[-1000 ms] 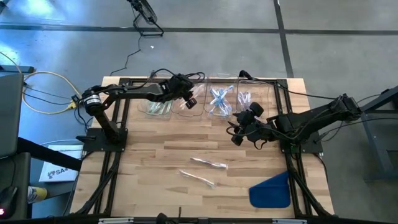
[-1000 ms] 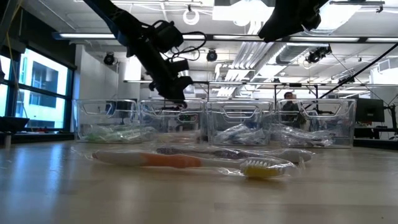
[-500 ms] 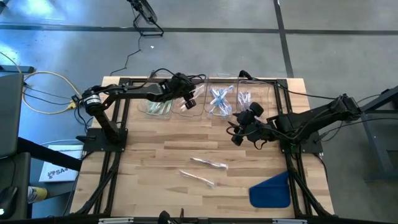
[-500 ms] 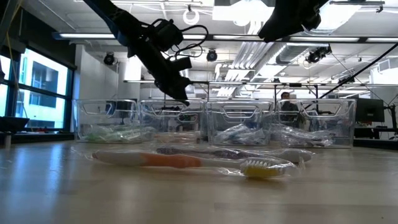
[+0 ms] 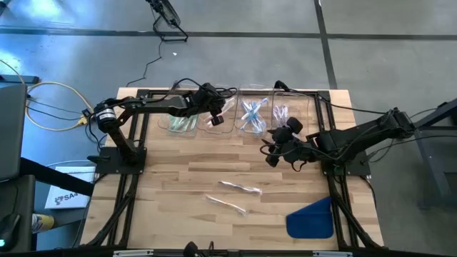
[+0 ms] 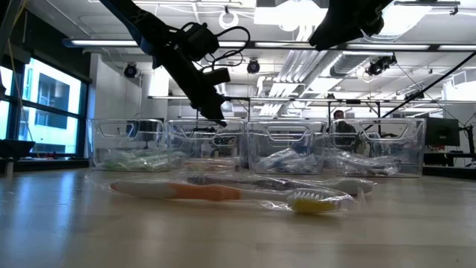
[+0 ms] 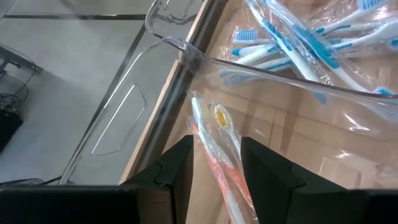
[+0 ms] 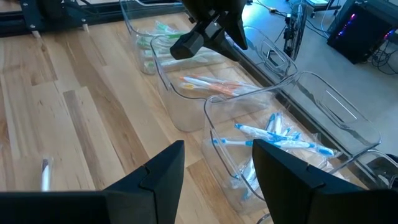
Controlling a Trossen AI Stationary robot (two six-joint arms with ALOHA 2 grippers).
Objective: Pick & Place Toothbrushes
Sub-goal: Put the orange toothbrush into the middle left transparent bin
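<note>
Spanning the tabletop, four clear bins hold toothbrushes; two more lie loose mid-table. Left fingers hover released over an orange-brush bin; right fingers wait apart nearby.

Four clear bins in row along table's far edge; blue cloth near front-right corner.
</note>
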